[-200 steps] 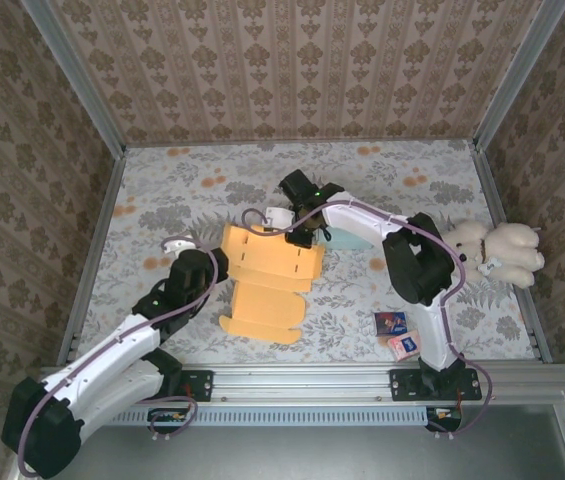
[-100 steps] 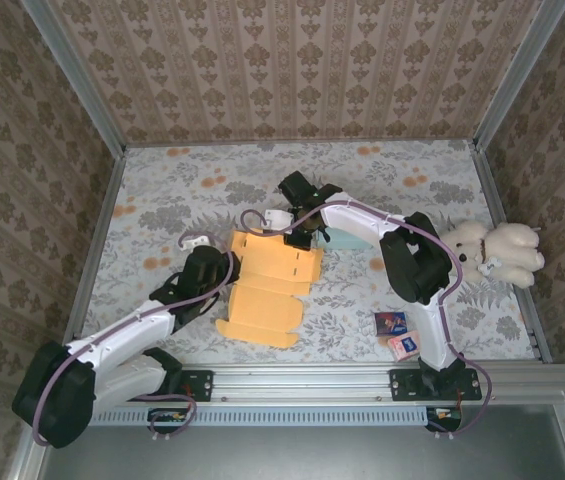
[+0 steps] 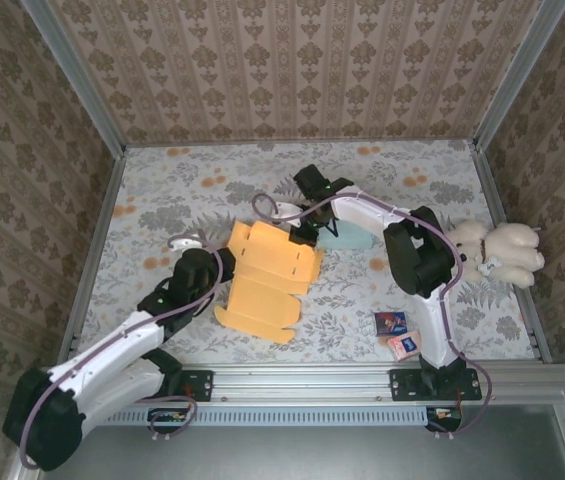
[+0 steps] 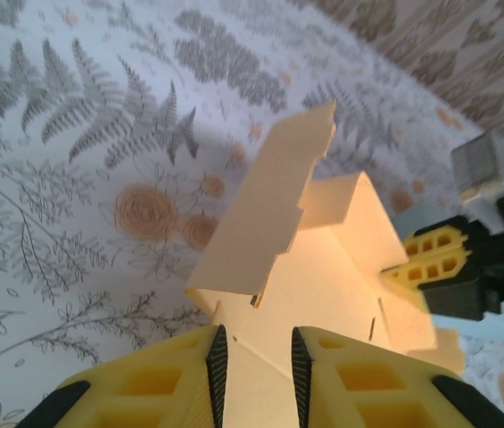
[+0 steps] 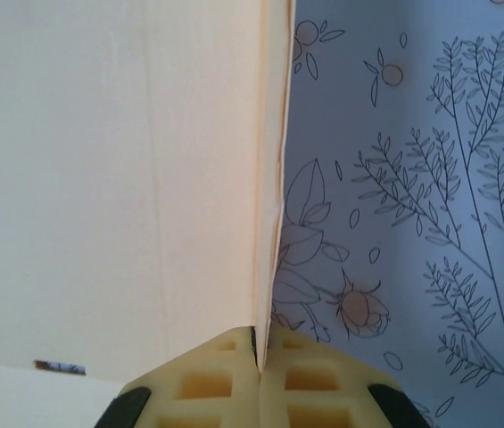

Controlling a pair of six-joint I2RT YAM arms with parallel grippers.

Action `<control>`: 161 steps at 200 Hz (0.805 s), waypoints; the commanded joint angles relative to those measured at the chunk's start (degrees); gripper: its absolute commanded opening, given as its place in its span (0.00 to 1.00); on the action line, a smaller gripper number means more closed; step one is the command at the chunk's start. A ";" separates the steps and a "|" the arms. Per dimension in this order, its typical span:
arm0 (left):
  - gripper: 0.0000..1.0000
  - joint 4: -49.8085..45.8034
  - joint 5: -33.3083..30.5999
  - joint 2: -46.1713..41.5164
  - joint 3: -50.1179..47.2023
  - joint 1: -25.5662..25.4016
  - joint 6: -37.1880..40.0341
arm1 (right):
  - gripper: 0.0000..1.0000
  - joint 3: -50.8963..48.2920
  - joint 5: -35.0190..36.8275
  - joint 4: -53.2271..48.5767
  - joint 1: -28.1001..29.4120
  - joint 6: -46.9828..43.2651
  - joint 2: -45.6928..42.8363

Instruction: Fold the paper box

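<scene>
One paper box (image 3: 267, 275), one plush toy (image 3: 502, 250), two small cartons (image 3: 391, 323) (image 3: 404, 346).

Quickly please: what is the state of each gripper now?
Left gripper: open, paper box seen between its fingers.
Right gripper: closed on the paper box edge.

We record walls (image 3: 302, 70) papered in brown damask, framed by aluminium corner posts (image 3: 75, 75). We list one table (image 3: 162, 190) covered in pale cloth printed with ferns and orange flowers, an aluminium rail (image 3: 302, 382) along its near edge.
</scene>
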 commanded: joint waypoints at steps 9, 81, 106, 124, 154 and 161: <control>0.29 -7.25 -3.92 -5.87 0.67 0.11 1.73 | 0.00 -2.40 -8.62 0.29 -1.44 -1.14 -2.87; 0.29 -6.09 -1.21 -3.25 0.17 0.23 2.53 | 0.00 -3.70 -10.85 0.72 -1.44 -2.68 -3.70; 0.29 -3.26 1.43 0.58 0.63 0.50 2.67 | 0.00 -3.86 -10.77 1.26 -1.44 -2.29 -3.81; 0.29 -1.75 2.67 2.64 1.18 0.41 2.56 | 0.00 -3.57 -10.26 1.02 -1.44 -2.14 -3.62; 0.29 -0.39 3.24 4.30 1.43 0.43 2.38 | 0.00 -3.49 -10.06 0.98 -1.44 -2.05 -3.55; 0.29 0.19 3.92 4.47 1.35 0.41 2.27 | 0.00 -3.49 -9.90 1.04 -1.40 -1.91 -3.56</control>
